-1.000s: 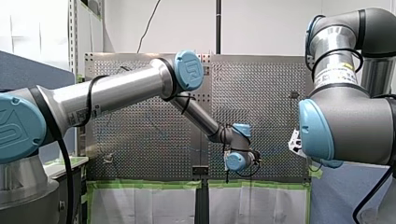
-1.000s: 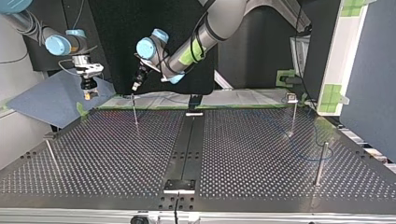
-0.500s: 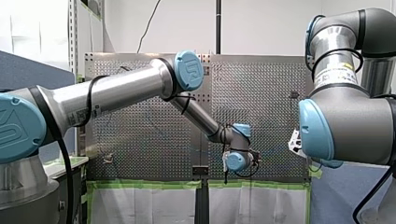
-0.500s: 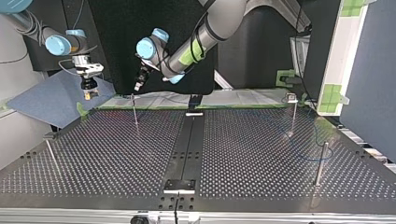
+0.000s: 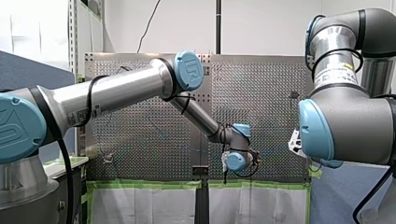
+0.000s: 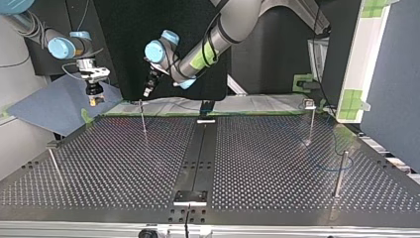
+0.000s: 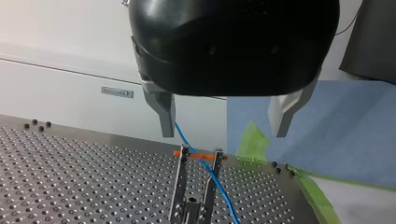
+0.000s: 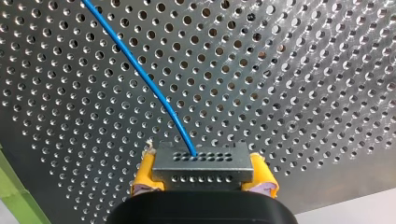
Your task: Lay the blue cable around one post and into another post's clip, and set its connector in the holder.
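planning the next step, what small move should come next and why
Probably lift my left gripper clear: its fingers stand open above the clip post, the blue cable seems to run through the clip, and my right gripper holds the connector.

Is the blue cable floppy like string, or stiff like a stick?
Probably bendy: the blue cable curves away from the connector in my right claw. Likely light too; it is thin where it crosses the clip.
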Action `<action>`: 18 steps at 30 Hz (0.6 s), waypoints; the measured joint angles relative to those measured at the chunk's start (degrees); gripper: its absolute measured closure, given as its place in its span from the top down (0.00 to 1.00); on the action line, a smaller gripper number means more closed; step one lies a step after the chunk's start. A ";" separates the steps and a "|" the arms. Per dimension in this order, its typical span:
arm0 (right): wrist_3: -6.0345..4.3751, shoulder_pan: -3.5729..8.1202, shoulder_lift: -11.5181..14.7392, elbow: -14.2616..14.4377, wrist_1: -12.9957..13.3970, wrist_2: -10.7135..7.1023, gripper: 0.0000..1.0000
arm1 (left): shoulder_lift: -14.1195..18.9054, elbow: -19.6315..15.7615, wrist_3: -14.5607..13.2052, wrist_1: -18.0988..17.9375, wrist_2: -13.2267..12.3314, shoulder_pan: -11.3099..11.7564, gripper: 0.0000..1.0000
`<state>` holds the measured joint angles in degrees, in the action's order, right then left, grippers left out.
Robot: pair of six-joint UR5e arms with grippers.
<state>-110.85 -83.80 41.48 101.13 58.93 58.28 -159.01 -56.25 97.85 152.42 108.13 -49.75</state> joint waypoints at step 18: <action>-0.08 -0.01 0.00 -0.01 0.15 -0.03 0.00 | 0.00 -0.07 0.05 0.44 0.02 0.24 1.00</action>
<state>-110.93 -83.81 41.48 101.12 59.08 58.25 -159.00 -56.32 97.89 152.85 108.15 -49.51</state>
